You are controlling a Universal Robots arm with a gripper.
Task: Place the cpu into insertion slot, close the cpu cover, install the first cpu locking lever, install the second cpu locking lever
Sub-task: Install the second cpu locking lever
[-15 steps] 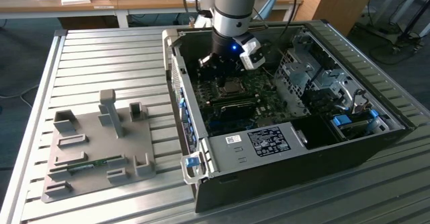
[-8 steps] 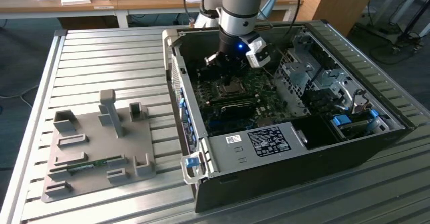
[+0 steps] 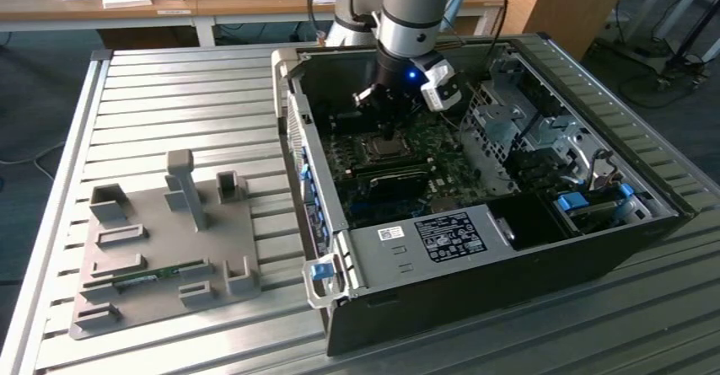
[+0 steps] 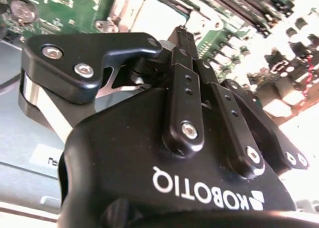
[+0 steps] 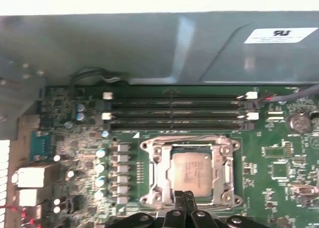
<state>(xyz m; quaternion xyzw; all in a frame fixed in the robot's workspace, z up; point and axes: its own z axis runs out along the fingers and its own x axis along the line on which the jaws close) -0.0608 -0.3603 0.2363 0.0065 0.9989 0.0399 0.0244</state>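
The cpu, a pale silvery square, lies in the socket on the green motherboard. The cpu cover, a silvery metal frame, lies flat around it. My gripper is shut with nothing visible between its fingers, its tips at the socket's edge just beside the cpu. In the exterior view the gripper hangs straight down inside the open computer case, right over the socket. The second wrist view shows the black fingers together, with the pale cpu beyond them. I cannot make out the locking levers.
Memory slots run alongside the socket, with the grey case wall beyond. A grey power supply box with a white label fills the case's front. A grey fixture plate with holders lies on the slatted metal table at the exterior view's left.
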